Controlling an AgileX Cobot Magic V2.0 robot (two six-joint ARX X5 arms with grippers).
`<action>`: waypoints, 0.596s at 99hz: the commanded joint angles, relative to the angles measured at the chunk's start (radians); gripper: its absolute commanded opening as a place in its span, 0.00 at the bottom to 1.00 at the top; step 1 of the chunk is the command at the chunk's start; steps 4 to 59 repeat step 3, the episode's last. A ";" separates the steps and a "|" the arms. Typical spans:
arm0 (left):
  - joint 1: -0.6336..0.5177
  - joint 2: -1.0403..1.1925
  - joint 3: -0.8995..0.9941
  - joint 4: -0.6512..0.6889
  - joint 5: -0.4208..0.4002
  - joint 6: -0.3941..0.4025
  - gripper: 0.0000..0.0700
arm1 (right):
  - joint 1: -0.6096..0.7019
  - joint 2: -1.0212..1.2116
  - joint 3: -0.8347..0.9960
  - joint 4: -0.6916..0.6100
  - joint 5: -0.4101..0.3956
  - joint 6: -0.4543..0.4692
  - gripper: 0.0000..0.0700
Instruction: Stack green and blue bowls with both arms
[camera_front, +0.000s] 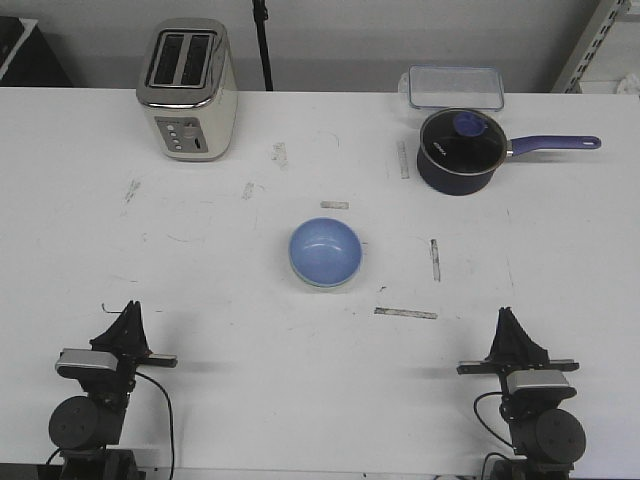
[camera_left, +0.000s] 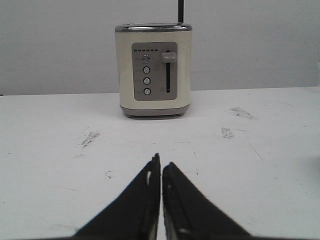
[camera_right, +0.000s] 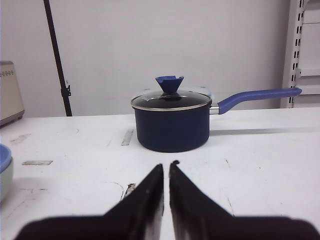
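I see the smooth, round blue bowl (camera_front: 325, 250) nested inside the pale green bowl (camera_front: 318, 283), mid-tabletop (camera_front: 230, 330). Beyond it stand a boxy cream toaster (camera_front: 188, 90), a navy saucepan (camera_front: 458, 150) under a glass lid, and a clear lidded tub (camera_front: 455, 88). My left gripper (camera_left: 161, 172) and right gripper (camera_right: 166, 172) rest near me, pinched closed, empty.

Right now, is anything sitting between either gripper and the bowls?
Nothing visible. The blue bowl sits nested in the green bowl mid-table, with only bare table between it and the left gripper or right gripper.
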 joint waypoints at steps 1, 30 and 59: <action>0.000 -0.002 -0.022 0.012 0.002 0.013 0.00 | 0.000 0.000 -0.002 0.010 0.000 -0.002 0.02; 0.000 -0.002 -0.022 0.012 0.002 0.013 0.00 | 0.000 0.000 -0.002 0.010 0.000 -0.002 0.02; 0.000 -0.002 -0.022 0.012 0.002 0.013 0.00 | 0.000 0.000 -0.002 0.010 0.000 -0.002 0.02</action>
